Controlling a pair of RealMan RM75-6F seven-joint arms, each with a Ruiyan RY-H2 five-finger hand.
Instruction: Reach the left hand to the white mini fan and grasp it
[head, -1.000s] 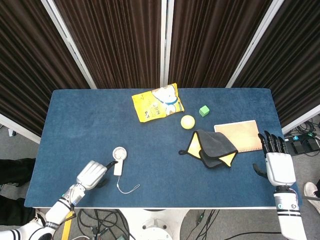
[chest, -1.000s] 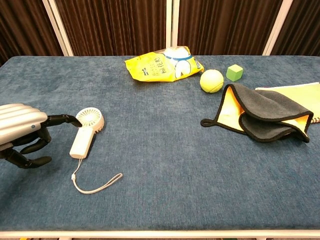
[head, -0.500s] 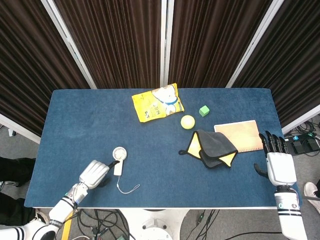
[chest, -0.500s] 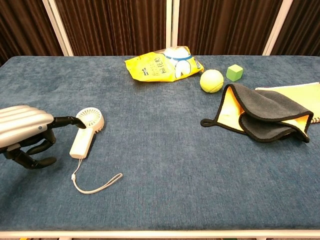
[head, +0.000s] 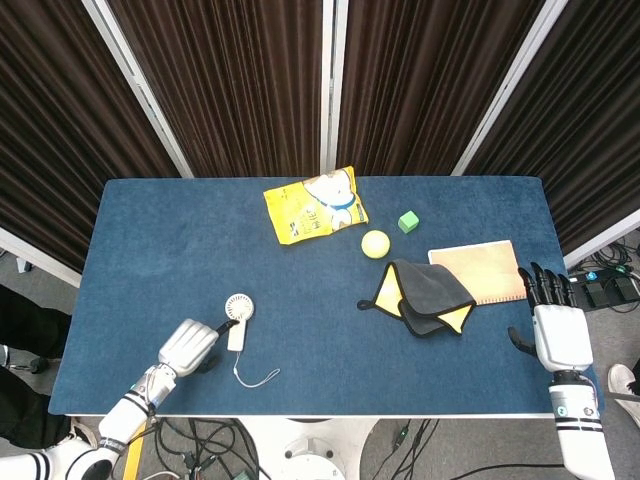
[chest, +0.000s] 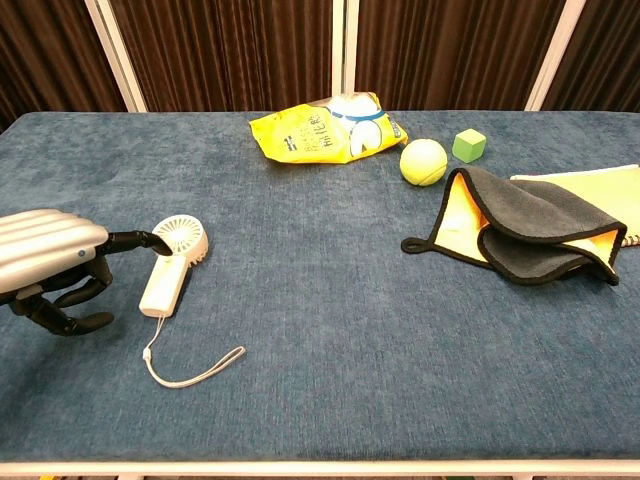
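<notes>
The white mini fan (chest: 172, 261) lies flat on the blue table, round head toward the back, handle toward me, with a white wrist cord (chest: 190, 369) trailing from the handle. In the head view the fan (head: 238, 318) is at the front left. My left hand (chest: 52, 265) sits just left of it, fingers curled, one dark fingertip touching the fan's head; nothing is held. The same left hand (head: 187, 346) shows in the head view beside the handle. My right hand (head: 556, 325) hovers near the table's right edge, fingers straight and apart, empty.
A yellow snack bag (chest: 325, 129) lies at the back centre. A yellow-green ball (chest: 423, 161) and a green cube (chest: 468, 145) sit to its right. A grey and yellow cloth (chest: 520, 229) partly covers a tan pad (head: 482, 268) at the right.
The left hand has edged slightly right toward the fan, its fingertip now at the fan's head. The fan, right hand and other objects have not moved.
</notes>
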